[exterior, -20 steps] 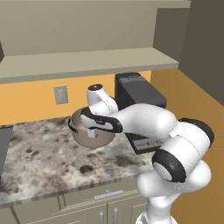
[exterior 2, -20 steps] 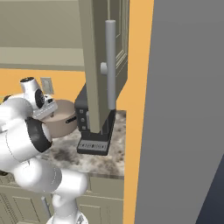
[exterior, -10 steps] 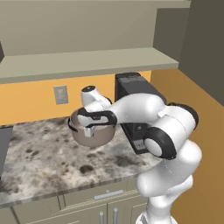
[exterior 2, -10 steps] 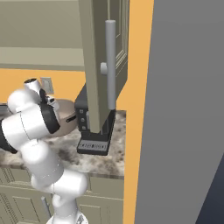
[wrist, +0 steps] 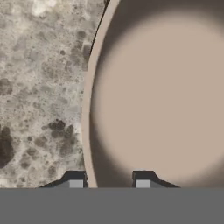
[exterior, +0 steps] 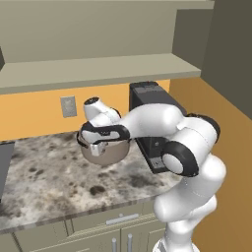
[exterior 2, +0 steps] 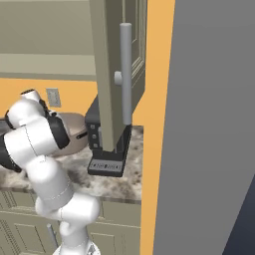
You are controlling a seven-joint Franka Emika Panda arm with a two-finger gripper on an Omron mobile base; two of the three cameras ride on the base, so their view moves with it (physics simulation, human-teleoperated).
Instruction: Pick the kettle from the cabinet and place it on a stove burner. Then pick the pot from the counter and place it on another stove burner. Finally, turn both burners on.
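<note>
The wide tan-grey pot (exterior: 109, 153) (exterior 2: 75, 133) stands on the speckled granite counter (exterior: 44, 172) (wrist: 39, 87), just left of a black appliance. My gripper (exterior: 97, 145) (wrist: 108, 180) reaches down over its near-left rim. In the hand view one fingertip (wrist: 74, 180) sits outside the rim and the other (wrist: 142, 180) inside the pot (wrist: 166, 96). The jaws are partly narrowed and open, with a gap between the inner finger and the wall. The cabinet shelf (exterior: 98, 71) runs above. The kettle and the stove burner are out of view.
A black countertop appliance (exterior: 153, 118) (exterior 2: 107, 144) stands close to the pot's right. A wall outlet (exterior: 68, 106) is behind. A dark cooktop edge (exterior: 4, 165) shows at far left. A tall cabinet door with a bar handle (exterior 2: 125, 74) and a grey wall (exterior 2: 209, 124) close the right side.
The jaws have narrowed from wide open around the pot's rim. The arm's elbow has swung over to the right and upward. The pot has stayed in place.
</note>
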